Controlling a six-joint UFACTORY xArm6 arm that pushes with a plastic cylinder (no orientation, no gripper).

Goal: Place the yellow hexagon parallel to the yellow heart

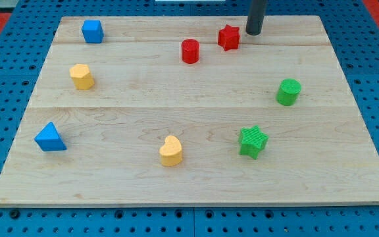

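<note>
The yellow hexagon (81, 76) sits on the wooden board at the view's left, upper half. The yellow heart (171, 151) lies near the view's bottom, left of centre. My tip (253, 32) is at the view's top, right of centre, just right of the red star (228, 37). It is far from both yellow blocks and touches neither.
A red cylinder (189, 51) stands left of the red star. A blue cube (92, 31) is at the top left, a blue triangle (49, 137) at the left edge. A green cylinder (287, 91) and a green star (252, 141) are on the right. The wooden board (196, 191) lies on blue pegboard.
</note>
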